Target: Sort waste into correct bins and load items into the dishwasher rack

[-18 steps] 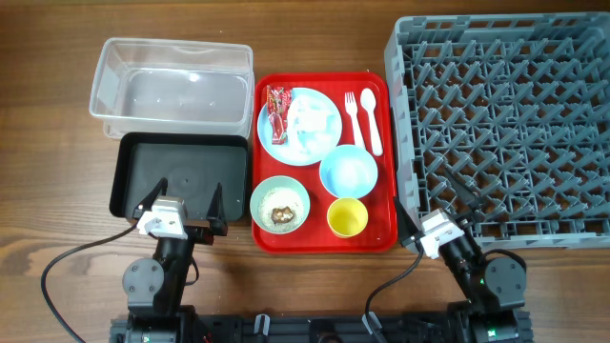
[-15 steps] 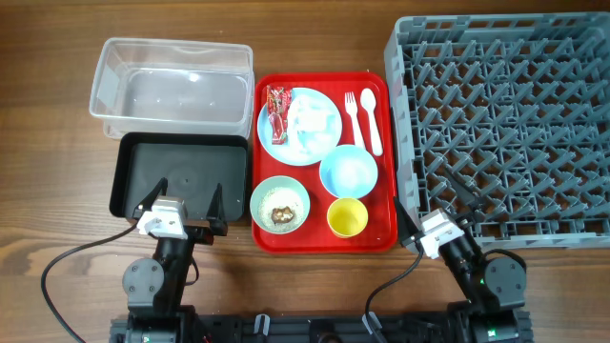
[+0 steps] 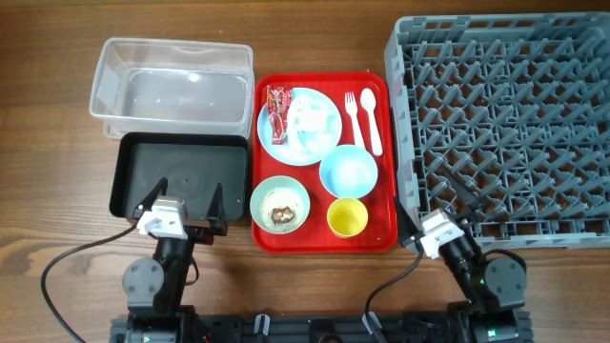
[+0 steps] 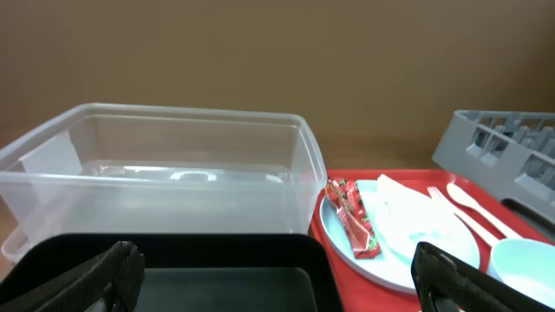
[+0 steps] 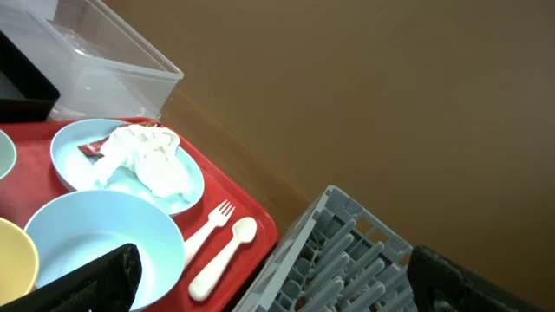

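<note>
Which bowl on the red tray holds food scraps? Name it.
The pale green round bowl: a brown food lump lies in it, while the light blue round bowl is empty.

Crowded red tray (image 3: 381, 205) tight between black tray (image 3: 181, 176) and rack (image 3: 505, 114); bare table (image 3: 48, 162) leftward.

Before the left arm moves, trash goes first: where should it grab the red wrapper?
Pinch the wrapper mid-length, across its narrow width, coming straight down. It lies flat and long on the left edge of the plate, beside the crumpled paper; a sideways approach would likely strike the rim.
</note>
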